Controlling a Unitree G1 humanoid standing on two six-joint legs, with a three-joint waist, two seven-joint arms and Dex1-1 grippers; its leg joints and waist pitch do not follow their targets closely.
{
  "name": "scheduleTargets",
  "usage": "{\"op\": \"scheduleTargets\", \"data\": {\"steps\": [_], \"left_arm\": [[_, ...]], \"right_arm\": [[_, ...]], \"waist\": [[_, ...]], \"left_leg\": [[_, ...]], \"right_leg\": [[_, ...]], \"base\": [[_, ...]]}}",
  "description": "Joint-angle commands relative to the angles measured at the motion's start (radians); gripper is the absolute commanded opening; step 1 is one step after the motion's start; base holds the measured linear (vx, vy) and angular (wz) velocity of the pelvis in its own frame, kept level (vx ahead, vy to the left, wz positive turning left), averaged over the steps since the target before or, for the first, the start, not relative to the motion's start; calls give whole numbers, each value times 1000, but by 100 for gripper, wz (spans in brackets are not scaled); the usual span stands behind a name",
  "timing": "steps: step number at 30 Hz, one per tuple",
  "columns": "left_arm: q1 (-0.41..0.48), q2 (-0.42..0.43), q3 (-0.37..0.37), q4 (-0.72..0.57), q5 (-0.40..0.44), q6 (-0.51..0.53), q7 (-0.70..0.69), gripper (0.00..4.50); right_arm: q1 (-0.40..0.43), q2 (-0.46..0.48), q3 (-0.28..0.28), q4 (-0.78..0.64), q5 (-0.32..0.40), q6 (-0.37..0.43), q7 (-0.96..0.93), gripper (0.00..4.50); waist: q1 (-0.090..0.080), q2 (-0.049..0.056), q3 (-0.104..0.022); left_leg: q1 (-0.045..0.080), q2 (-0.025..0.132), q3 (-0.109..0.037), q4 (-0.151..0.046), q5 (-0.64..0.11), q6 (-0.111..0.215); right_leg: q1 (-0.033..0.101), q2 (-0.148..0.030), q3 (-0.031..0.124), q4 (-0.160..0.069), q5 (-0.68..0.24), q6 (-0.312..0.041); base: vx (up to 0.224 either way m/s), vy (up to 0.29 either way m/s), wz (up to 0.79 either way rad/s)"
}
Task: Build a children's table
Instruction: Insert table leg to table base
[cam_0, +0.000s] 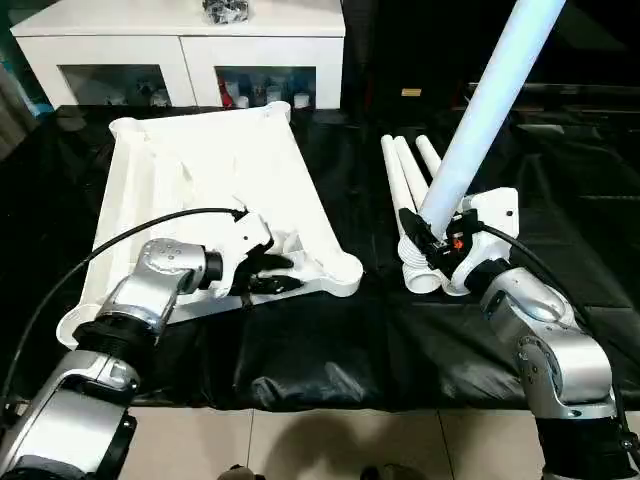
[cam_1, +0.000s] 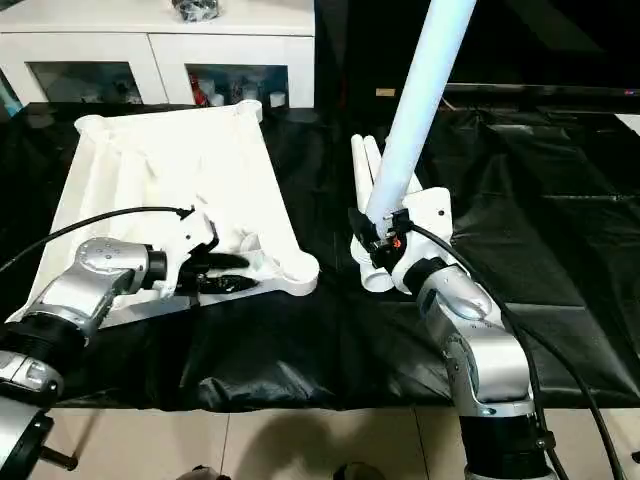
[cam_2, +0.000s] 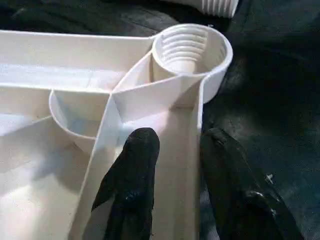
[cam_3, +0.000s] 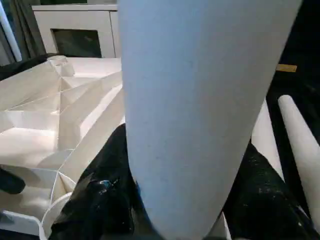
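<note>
Right tool (cam_0: 432, 243) clamps one leg (cam_0: 487, 115) raised beside the upturned tabletop (cam_0: 215, 170), ready for its near corner socket (cam_2: 189, 47); left tool (cam_2: 175, 165) straddles the tabletop's rim, to steady it.

Left end effector (cam_0: 280, 275) low, right end effector (cam_0: 438, 243) raised

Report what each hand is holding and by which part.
The right hand grips one white leg near its lower end, tilted up. The left hand straddles the tabletop's side wall beside a corner socket; it is not yet clamped.
</note>
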Motion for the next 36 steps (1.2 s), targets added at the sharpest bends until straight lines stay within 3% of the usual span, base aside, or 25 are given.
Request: {"op": "scheduleTargets", "data": {"steps": [1,3,4,6,15,20,24,27,30,32,33,34,36], "left_arm": [[8,14,-20,-11,29,-19,-8,136],[9,15,-20,-9,36,-25,-9,131],[10,15,-19,-7,40,-28,-7,120],[13,16,-17,-3,47,-34,-4,93],[20,19,-20,-5,52,-34,-12,4],[24,18,-13,-9,52,-29,-20,0],[30,19,-5,-29,46,-20,-31,0],[42,10,9,-88,13,14,-45,0],[88,1,-1,-220,-16,71,-60,0],[129,-10,-21,-317,-24,113,-54,0],[152,-15,-36,-367,-23,131,-47,0],[170,-24,-48,-403,-11,156,-24,0],[188,-33,-60,-440,2,184,2,0]], "right_arm": [[2,-7,4,-1,-10,-4,0,190],[2,-7,5,0,-10,-5,0,190],[1,-6,5,1,-10,-5,0,190],[1,-6,6,2,-10,-6,0,190],[-3,-3,4,5,-10,-5,2,190],[-8,0,0,6,-8,-1,5,190],[-30,3,-4,17,8,6,21,190],[-66,4,-16,30,45,32,46,190],[-111,-2,-24,46,102,78,102,190],[-136,-7,-25,61,128,98,137,190],[-148,-12,-21,69,133,98,156,190],[-154,-15,-17,72,142,108,172,190],[-161,-18,-12,75,151,119,190,190]], "waist": [[1,16,-76],[1,16,-76],[1,8,-76],[3,13,-74],[2,13,-74],[1,13,-75],[-1,14,-76],[0,16,-76],[1,14,-79],[2,15,-77],[3,10,-75],[4,12,-77],[9,8,-73]], "left_leg": [[13,2,8,-79,-245,-18],[14,1,8,-79,-252,-17],[12,1,10,-79,-251,-16],[13,1,9,-79,-255,-17],[13,1,8,-81,-265,-19],[12,1,8,-81,-257,-19],[13,3,9,-80,-250,-15],[14,4,9,-79,-245,-13],[13,10,8,-79,-223,-9],[14,9,12,-77,-213,-2],[12,9,13,-77,-211,3],[13,11,13,-76,-214,1],[14,9,15,-77,-228,3]], "right_leg": [[71,-52,33,-72,-253,-182],[72,-52,33,-73,-261,-179],[72,-52,33,-75,-268,-178],[70,-53,33,-75,-292,-172],[68,-53,33,-77,-315,-162],[69,-53,33,-76,-301,-164],[69,-53,34,-71,-257,-185],[69,-53,34,-70,-243,-194],[75,-57,35,-59,-192,-217],[70,-53,36,-62,-179,-221],[71,-53,35,-62,-184,-225],[71,-55,35,-59,-188,-225],[69,-53,35,-66,-247,-205]], "base": [[0,0,0],[0,0,0],[0,0,0],[0,0,0],[0,0,0],[0,0,0],[0,0,0],[0,0,0],[0,0,0],[0,0,0],[0,0,0],[0,0,0],[0,0,0]]}}
